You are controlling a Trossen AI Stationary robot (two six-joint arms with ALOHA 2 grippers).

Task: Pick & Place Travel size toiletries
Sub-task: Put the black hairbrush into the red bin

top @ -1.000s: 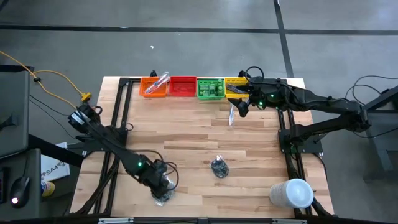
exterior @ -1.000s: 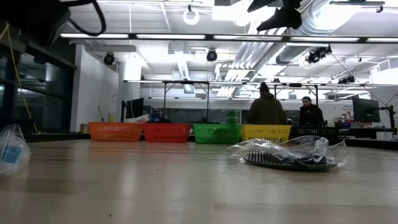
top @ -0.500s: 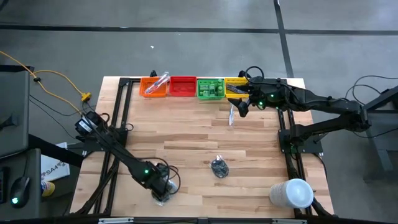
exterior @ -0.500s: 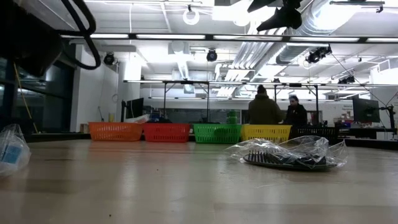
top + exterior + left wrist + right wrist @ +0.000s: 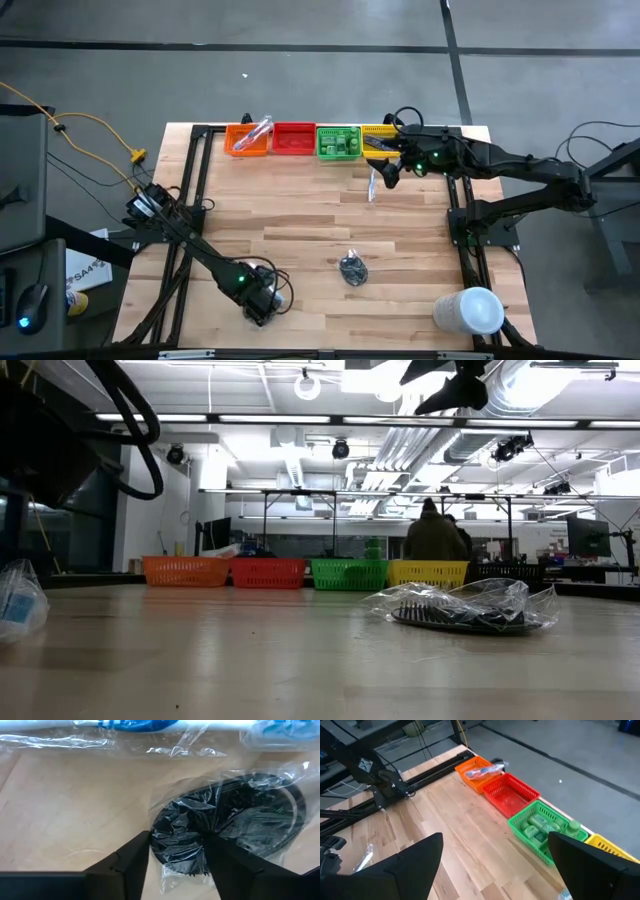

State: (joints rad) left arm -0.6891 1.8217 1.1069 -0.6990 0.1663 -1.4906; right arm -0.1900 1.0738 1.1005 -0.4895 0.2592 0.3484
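Note:
My left gripper [image 5: 264,304] is low over the near-left part of the table, open. In the left wrist view its fingers [image 5: 134,854] stand on either side of one rim of a dark round bundle [image 5: 235,820] in clear wrap. A clear-wrapped white-blue toothbrush [image 5: 140,725] lies just beyond the bundle. My right gripper [image 5: 386,172] hovers open beside the yellow bin [image 5: 378,134]. A small clear-wrapped item [image 5: 372,186] shows just below it. Another dark item in clear wrap [image 5: 351,268] lies flat mid-table, showing comb-like teeth in the low view [image 5: 465,612]. My left gripper comes from above, pointing down. One finger [image 5: 134,854] is outside the bundle's rim [image 5: 172,842] and the other [image 5: 225,857] is over its middle. Whether they touch the wrap, I cannot tell. The bundle lies flat on the table.
Five bins line the far edge: orange [image 5: 247,140] holding a wrapped toothbrush, red [image 5: 293,139], green [image 5: 338,143] holding green bottles, yellow, and black. A large white cylinder [image 5: 468,310] stands at the near-right corner. Bare wood lies between. People stand in the room behind [image 5: 435,540].
My left arm has stretched further out and come down over the dark bundle at the near-left. Its dark bulk now fills more of the low view's upper left. My right arm and the items on the table have kept still.

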